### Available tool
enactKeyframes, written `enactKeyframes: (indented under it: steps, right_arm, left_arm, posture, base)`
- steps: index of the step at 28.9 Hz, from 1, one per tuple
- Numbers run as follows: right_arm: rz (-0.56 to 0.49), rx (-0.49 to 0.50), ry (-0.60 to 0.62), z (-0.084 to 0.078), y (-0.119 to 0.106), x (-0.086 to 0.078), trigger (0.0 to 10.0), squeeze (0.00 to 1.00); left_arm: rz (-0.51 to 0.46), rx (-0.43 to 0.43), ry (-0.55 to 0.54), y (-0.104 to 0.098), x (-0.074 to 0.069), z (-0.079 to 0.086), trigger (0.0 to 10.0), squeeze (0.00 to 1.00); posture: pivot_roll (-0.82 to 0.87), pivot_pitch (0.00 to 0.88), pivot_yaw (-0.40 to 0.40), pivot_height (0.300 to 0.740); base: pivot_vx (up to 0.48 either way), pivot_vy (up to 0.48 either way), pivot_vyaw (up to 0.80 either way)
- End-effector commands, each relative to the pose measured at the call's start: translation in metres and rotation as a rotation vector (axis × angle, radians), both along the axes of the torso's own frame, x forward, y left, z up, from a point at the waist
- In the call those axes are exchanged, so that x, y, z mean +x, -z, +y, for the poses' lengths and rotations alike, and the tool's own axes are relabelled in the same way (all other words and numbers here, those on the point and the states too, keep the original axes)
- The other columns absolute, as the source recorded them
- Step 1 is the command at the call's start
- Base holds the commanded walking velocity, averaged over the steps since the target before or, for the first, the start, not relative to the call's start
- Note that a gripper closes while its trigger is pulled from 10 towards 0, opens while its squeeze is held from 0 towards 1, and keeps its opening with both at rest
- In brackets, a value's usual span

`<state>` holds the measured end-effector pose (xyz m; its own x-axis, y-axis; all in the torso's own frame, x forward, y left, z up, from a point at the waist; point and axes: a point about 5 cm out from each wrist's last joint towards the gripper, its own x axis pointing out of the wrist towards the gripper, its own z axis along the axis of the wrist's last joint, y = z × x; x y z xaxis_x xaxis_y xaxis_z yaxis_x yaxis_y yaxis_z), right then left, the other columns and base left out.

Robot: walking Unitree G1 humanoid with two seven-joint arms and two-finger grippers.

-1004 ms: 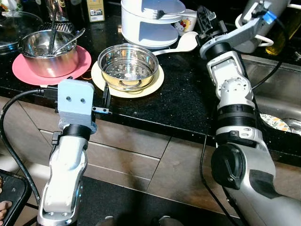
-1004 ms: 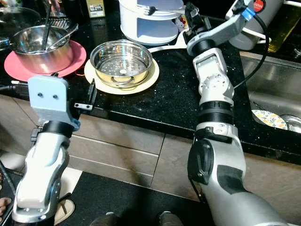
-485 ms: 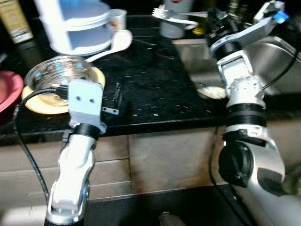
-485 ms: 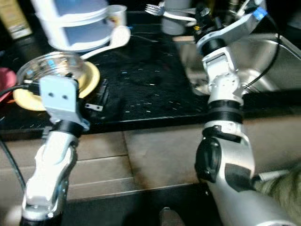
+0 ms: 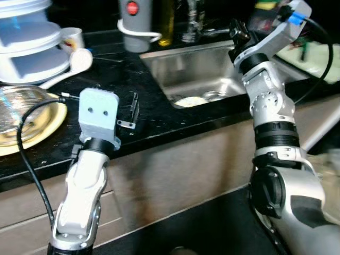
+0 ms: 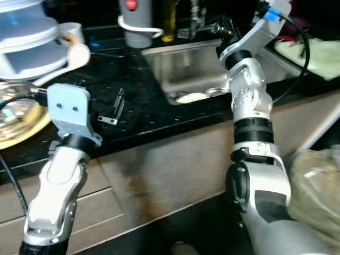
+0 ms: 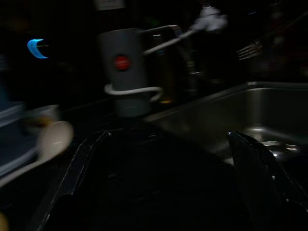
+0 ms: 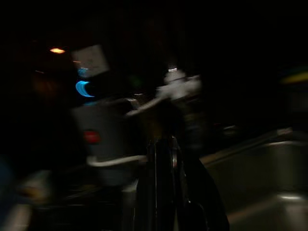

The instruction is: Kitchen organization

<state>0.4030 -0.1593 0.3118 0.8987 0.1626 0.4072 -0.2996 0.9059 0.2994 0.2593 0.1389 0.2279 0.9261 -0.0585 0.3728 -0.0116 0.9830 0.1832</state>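
A: The whole view has swung to the robot's right since a second ago. That is the camera turning, not the things; the pink mat and its pot have slid out of frame and the sink [image 5: 212, 79] is now central.

B: Claws?

A: Left claw [image 5: 134, 109] hovers low over the black worktop [image 5: 117, 74], fingers spread, nothing between them. Right claw [image 5: 237, 33] is raised above the sink's far right edge, fingers pressed together; it is dark and blurred in the wrist view, so whether it grips anything I cannot tell.

B: What lies nearest?

A: A dish [image 5: 192, 100] sits in the sink bottom, forward and to the right of the left claw, below and left of the right one. The right arm looks nearer. The white spoon [image 5: 74, 62] lies on the worktop with its handle running away to the left.

B: Any writing?

A: None readable. The grey appliance [image 5: 134, 24] carries a red round mark, text too small.
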Motion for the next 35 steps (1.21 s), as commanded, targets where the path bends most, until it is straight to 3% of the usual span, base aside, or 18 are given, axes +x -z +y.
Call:
enactKeyframes:
  steps: [1,2,14,18,35]
  right_arm:
    - [0.025,-0.050,0.026,0.001,0.007,0.002,3.1,0.00]
    - [0.028,-0.056,0.026,0.002,0.008,0.002,10.0,0.00]
    - [0.014,-0.155,-0.014,0.020,0.013,0.000,10.0,0.00]
    - [0.005,-0.202,-0.059,0.034,0.017,-0.002,10.0,0.00]
    - [0.009,-0.214,-0.111,0.046,0.025,-0.006,10.0,0.00]
  left_arm:
    - [-0.001,0.003,-0.004,0.001,0.001,0.000,10.0,0.00]
    - [-0.004,0.004,-0.011,0.001,0.001,0.001,10.0,0.00]
    - [0.017,-0.020,-0.035,0.004,0.001,0.006,10.0,0.00]
    - [0.025,-0.026,-0.031,0.005,0.002,0.004,10.0,0.00]
    - [0.027,-0.022,-0.027,0.007,0.002,0.003,10.0,0.00]
  posture:
    - [0.07,0.040,-0.065,0.732]
    - [0.07,0.040,-0.066,0.732]
    - [0.07,0.040,-0.069,0.732]
    - [0.07,0.037,-0.072,0.732]
    - [0.07,0.019,-0.076,0.732]
  base:
    - [0.000,0.000,-0.78]
    - [0.000,0.000,-0.78]
    - [0.000,0.000,-0.07]
    - [0.000,-0.434,0.00]
    - [0.000,-0.457,0.00]
